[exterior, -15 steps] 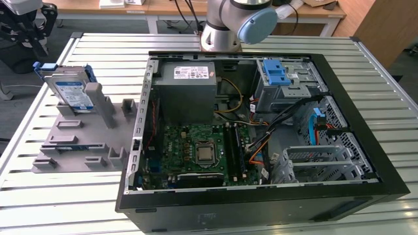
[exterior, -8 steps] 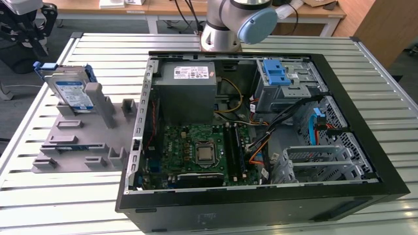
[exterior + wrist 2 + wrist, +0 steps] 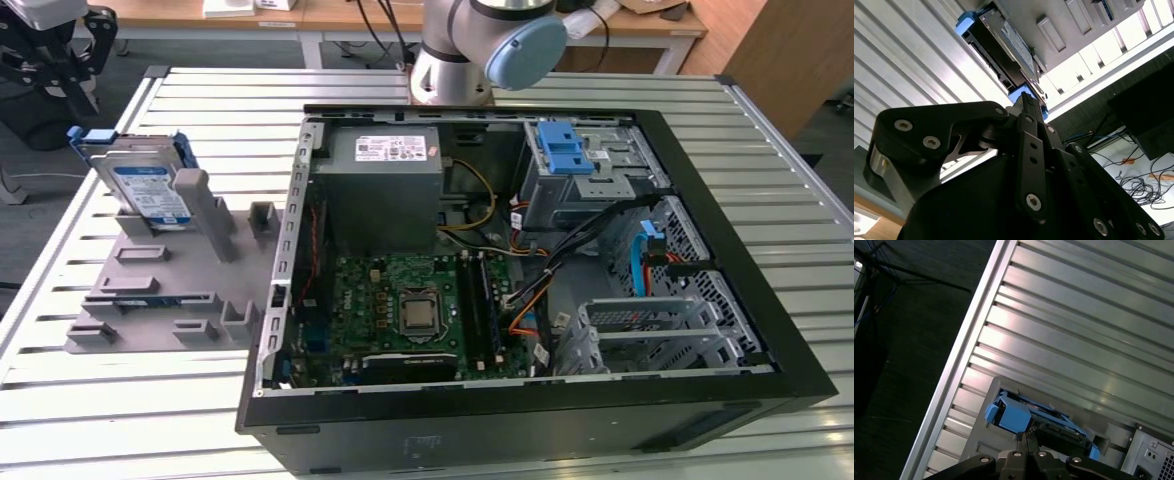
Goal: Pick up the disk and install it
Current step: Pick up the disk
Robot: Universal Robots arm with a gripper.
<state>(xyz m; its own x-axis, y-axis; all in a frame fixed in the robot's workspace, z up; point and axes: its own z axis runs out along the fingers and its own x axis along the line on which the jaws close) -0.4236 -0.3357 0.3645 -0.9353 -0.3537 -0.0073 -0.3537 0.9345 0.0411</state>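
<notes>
The disk (image 3: pixel 140 180) stands on edge in a slot of the grey holder (image 3: pixel 160 295), at the exterior view's left of the open computer case; it is silver with a white-and-blue label and a blue carrier frame. In both wrist views it lies beyond the fingertips: the disk (image 3: pixel 1004 45) seen along its side, and the disk (image 3: pixel 1026 420) seen end-on with its blue frame. My gripper (image 3: pixel 56 60) hangs above the table's far left corner, apart from the disk. In the first wrist view the gripper (image 3: pixel 1023 438) has its fingers pressed together, with nothing between them.
The open computer case (image 3: pixel 280 300) lies on the slatted metal table (image 3: pixel 200 90), holding a grey power supply (image 3: pixel 384 185), a motherboard (image 3: pixel 407 310) and a drive cage with a blue latch (image 3: pixel 567 150). The arm's base (image 3: pixel 467 60) stands behind the case. The table's edge (image 3: pixel 961 365) drops to dark floor.
</notes>
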